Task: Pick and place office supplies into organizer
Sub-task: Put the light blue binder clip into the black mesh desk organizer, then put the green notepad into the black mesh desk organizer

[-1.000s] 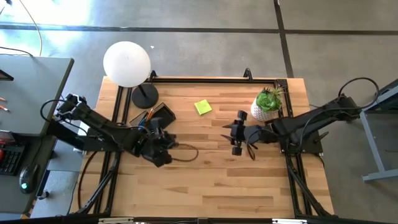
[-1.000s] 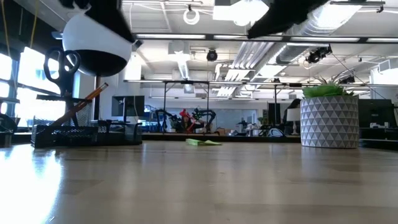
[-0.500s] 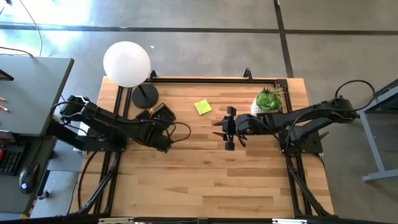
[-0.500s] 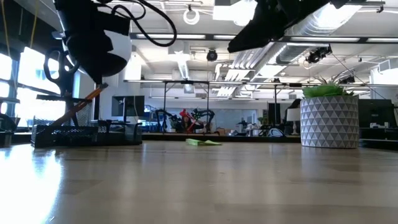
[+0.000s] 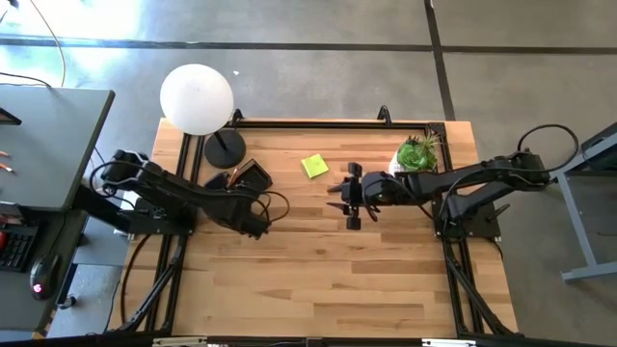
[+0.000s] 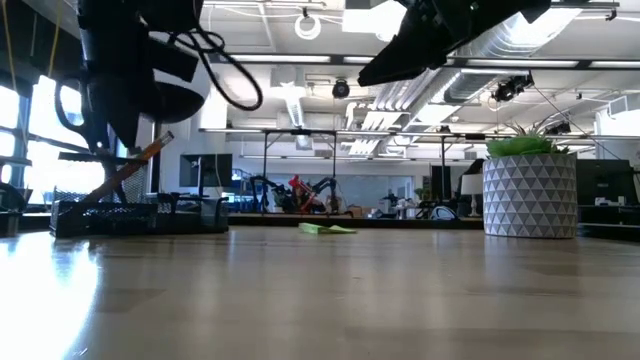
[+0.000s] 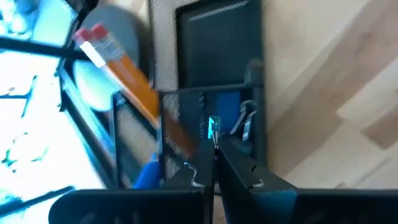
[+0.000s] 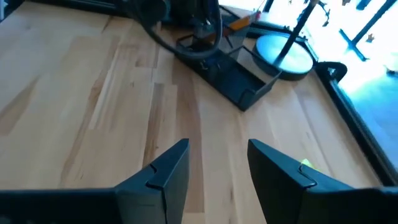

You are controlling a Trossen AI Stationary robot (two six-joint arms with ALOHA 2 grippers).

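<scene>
Wooden table (image 5: 318,270), slatted top with a black frame. Organizer (image 5: 241,177): black compartmented tray near the table's far left corner, just beside the round black base of the white globe lamp (image 5: 197,98); the low view shows it at the left edge of the table with scissor handles (image 6: 72,105) and an orange pencil (image 6: 140,160) standing up out of it. The left wrist view looks down into the tray: orange pencil (image 7: 121,78) leaning across a compartment, blue contents and a metal clip lower down, details blurred. Yellow sticky-note pad (image 5: 314,166): flat on the table between the organizer and the potted green plant (image 5: 415,159), apart from both, outside the tray. Left gripper (image 5: 253,220): hanging at the near edge of the organizer, fingers (image 7: 239,171) closed on a small thin shiny thing that sticks out past their tips. Right gripper (image 5: 345,200): raised above the table's middle, near the sticky-note pad and beside the plant, fingers (image 8: 277,168) parted and empty, pointing toward the organizer. Plant pot (image 6: 530,195): white, faceted, upright at the table's right side.
</scene>
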